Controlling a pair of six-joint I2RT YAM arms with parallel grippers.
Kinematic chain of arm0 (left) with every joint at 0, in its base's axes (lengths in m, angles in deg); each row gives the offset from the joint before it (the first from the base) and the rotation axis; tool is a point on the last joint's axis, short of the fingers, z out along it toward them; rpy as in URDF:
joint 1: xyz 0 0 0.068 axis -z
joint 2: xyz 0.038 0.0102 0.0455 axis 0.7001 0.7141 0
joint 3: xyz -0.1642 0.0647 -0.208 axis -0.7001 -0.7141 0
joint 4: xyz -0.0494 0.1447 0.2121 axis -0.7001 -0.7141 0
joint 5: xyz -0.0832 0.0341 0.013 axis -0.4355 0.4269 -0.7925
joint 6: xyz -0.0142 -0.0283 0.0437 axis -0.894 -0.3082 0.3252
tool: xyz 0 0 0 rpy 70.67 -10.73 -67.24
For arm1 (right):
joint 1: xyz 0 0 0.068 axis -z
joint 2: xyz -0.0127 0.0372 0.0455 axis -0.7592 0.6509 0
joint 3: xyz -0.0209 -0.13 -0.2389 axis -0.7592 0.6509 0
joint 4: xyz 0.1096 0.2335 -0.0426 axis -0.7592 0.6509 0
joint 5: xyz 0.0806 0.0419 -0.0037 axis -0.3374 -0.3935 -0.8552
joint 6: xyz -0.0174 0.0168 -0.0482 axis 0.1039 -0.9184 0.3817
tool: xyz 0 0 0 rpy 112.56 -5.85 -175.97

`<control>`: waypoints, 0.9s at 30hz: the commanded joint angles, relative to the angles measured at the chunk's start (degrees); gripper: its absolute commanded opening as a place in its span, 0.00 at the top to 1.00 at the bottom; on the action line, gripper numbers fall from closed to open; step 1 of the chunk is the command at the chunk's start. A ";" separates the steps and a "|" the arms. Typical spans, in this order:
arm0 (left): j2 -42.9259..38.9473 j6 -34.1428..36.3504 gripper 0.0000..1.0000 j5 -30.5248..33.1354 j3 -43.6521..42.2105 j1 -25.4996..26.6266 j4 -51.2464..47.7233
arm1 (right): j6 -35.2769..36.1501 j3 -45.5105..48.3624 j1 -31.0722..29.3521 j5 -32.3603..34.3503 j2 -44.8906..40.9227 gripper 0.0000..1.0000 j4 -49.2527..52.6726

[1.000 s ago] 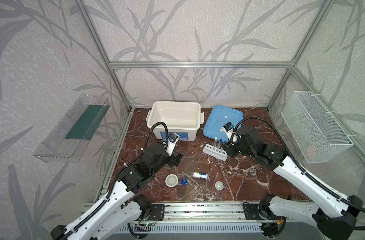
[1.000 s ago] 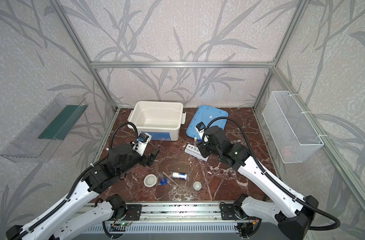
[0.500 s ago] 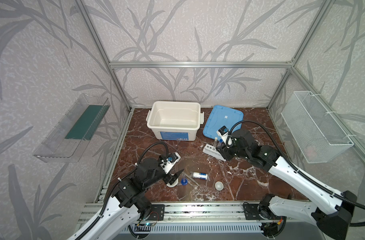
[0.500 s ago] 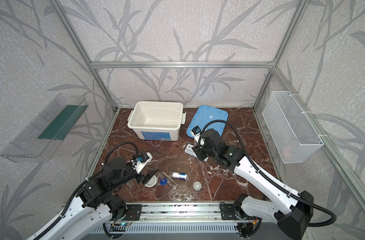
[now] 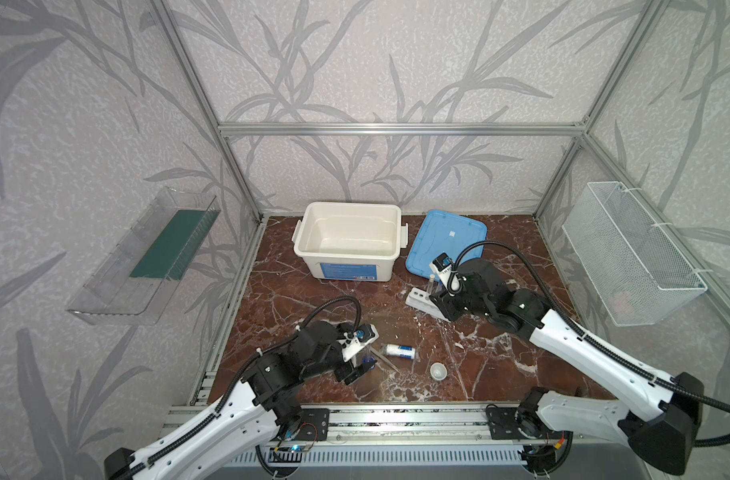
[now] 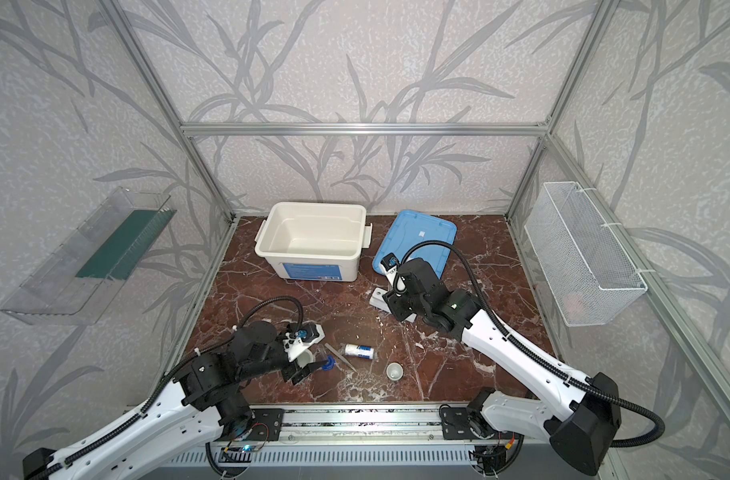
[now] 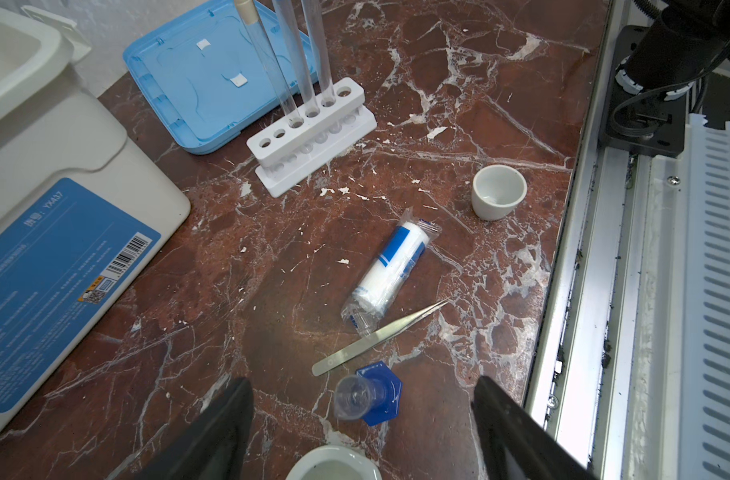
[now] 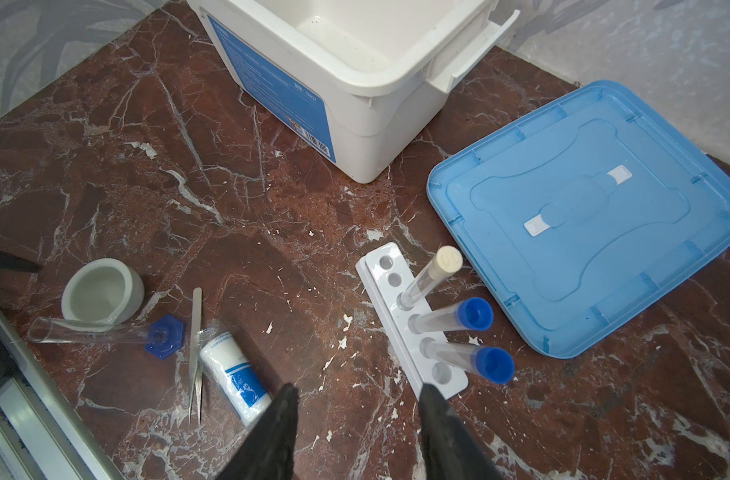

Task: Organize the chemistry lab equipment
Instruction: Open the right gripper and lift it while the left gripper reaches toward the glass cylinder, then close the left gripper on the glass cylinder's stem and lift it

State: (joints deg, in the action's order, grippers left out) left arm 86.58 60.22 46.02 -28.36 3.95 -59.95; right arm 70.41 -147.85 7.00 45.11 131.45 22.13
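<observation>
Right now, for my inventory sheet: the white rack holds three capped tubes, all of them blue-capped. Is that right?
Not all of them. The rack holds three capped tubes: two blue-capped tubes and one white-capped tube, clear in the right wrist view.

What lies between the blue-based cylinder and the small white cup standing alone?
The metal tweezers and the white blue-labelled wrapped roll, both lying flat; the left wrist view shows it best.

White bin's blue label (image 7: 51, 266) reads "YX437".
</observation>
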 commanded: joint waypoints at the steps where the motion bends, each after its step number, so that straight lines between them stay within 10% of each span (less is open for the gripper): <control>1: 1.74 2.13 0.19 2.32 -0.15 1.17 -0.08 | -0.62 0.40 -0.32 0.46 -0.03 0.53 -1.77; 27: 9.75 1.27 0.66 4.29 1.22 1.33 2.55 | 0.28 4.53 -0.26 1.58 0.16 0.60 -6.43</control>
State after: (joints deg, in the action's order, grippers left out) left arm 96.74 61.05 50.09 -28.36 5.08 -58.18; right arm 70.67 -143.92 7.00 45.72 131.45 16.97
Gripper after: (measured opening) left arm 0.352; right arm 0.400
